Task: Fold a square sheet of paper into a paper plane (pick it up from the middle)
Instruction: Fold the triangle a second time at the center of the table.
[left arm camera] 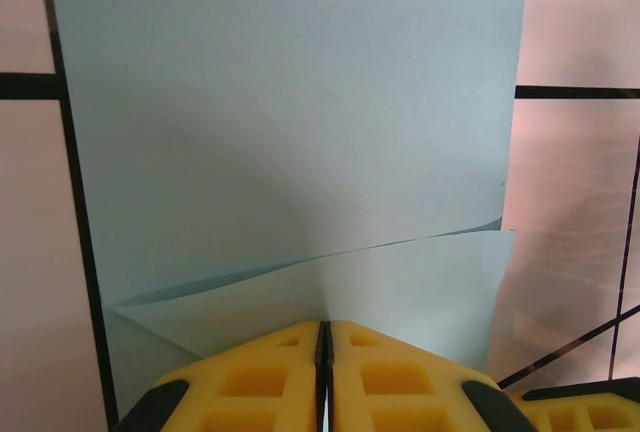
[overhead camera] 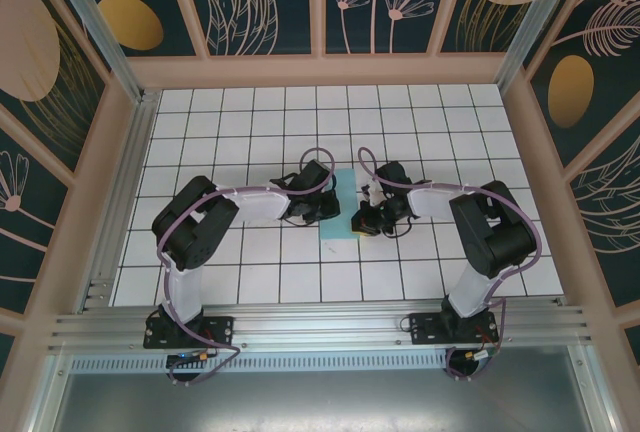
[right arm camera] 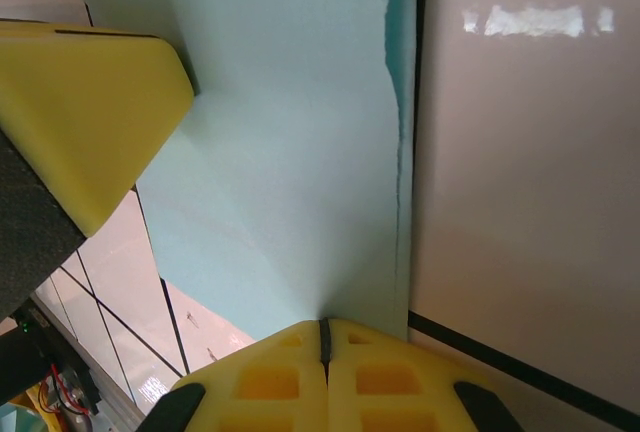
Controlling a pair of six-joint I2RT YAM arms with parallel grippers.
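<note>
Pinching the square sheet of paper [overhead camera: 338, 224]
Clamping left jaws midway across its width and right jaws on the right edge by the near corner

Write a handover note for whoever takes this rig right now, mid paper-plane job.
Left claw: shut midway across the width of the square sheet of paper, with that part lifted.
Right claw: shut on the right edge of it.
Sheet: on the table, between both arms.
Done: sheet gripped by both claws; no plane shape yet.
Left: the folds that make the plane.
</note>
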